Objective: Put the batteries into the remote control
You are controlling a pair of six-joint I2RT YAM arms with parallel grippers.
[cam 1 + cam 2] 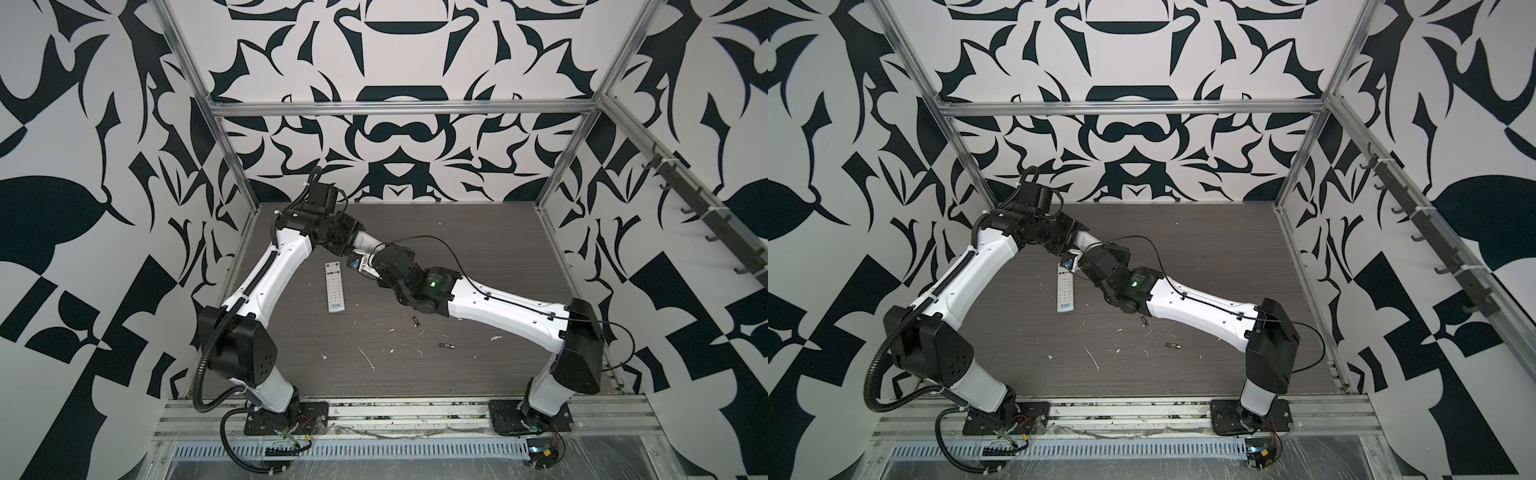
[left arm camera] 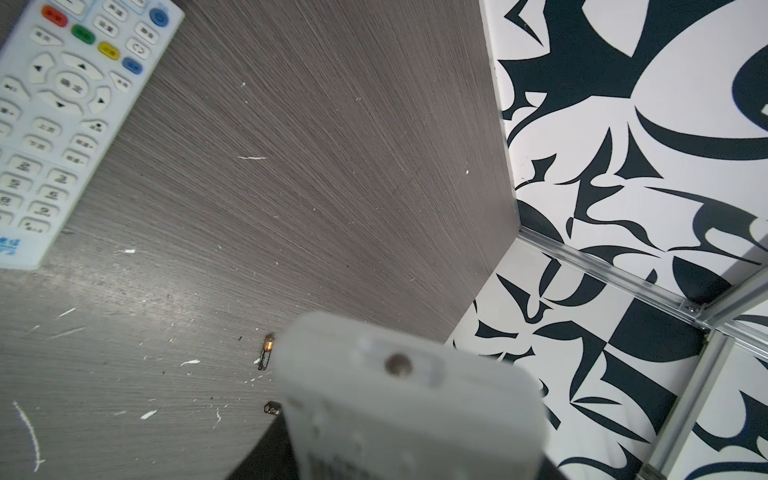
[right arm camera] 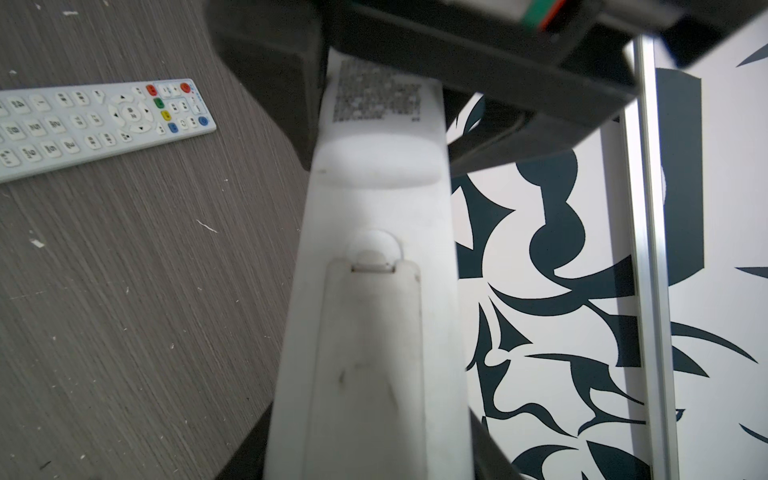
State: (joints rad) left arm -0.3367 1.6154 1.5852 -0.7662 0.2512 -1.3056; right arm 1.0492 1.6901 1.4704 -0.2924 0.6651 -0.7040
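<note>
Clearly we are at the opening step, not yet the loading one. We hold a white remote (image 3: 374,199) in the air between both arms, with its back turned to the right wrist view and its battery cover (image 3: 370,340) shut. The left arm's fingers (image 3: 266,91) pinch the remote at its labelled end. The right arm's fingers (image 3: 249,461) flank the cover end on both sides and grip it. The far battery (image 1: 414,320) lies on the tabletop (image 1: 498,257) beside the right forearm. The near battery (image 1: 446,345) lies closer to the front edge, and both are well apart from the held remote. A second remote (image 1: 335,286) lies face up on the tabletop, below and to the left of where the fingers meet. We judge that next one arm must keep the remote steady while the other presses the latch tab (image 3: 372,259) and works the cover off. Only then can we fetch a battery.
</note>
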